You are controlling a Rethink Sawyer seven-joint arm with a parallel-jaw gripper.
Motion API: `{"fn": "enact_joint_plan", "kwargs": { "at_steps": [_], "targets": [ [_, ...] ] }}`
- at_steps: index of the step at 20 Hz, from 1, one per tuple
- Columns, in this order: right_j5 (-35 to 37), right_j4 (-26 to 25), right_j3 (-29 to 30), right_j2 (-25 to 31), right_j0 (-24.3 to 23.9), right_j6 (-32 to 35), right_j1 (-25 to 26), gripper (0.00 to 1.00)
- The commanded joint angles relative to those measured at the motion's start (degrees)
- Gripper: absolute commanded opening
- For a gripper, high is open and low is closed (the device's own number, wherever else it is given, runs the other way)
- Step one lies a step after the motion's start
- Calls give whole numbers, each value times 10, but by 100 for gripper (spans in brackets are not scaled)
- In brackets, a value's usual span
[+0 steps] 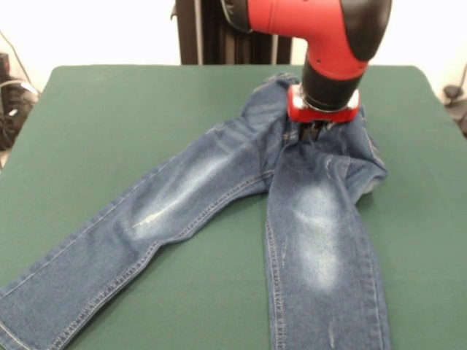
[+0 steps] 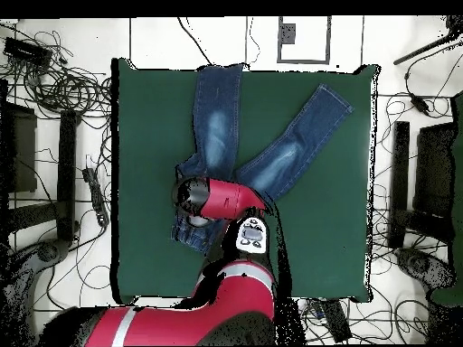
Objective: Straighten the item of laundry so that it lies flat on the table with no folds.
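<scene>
The blue denim jeans (image 1: 306, 219) lie on the dark green table (image 1: 109, 109), waist towards the robot. One leg runs out to the lower left and the other straight down to the picture's bottom edge. The cloth is bunched and folded at the right hip (image 1: 368, 175). My gripper (image 1: 310, 133) is down on the jeans just below the waistband, mostly hidden under the red wrist. In the overhead view the legs of the jeans (image 2: 217, 108) spread in a V on the table (image 2: 145, 181), and the arm's wrist (image 2: 203, 197) covers the upper part of the jeans.
The robot's dark pedestal (image 1: 197, 33) stands behind the table's far edge. Cables (image 2: 63, 81) and black stands (image 2: 402, 172) lie on the floor around the table. The arm's red link (image 2: 235, 298) crosses the table's edge on the robot's side.
</scene>
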Motion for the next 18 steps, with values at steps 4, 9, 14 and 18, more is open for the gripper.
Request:
{"fn": "enact_joint_plan", "kwargs": {
  "at_steps": [4,9,14,18],
  "targets": [
    [-22,39,46,92,-26,100,15,0],
    [-8,54,83,116,-34,105,-16,0],
    [-1,69,109,135,-32,113,-38,0],
    [4,88,133,146,-23,126,-58,0]
  ]
}}
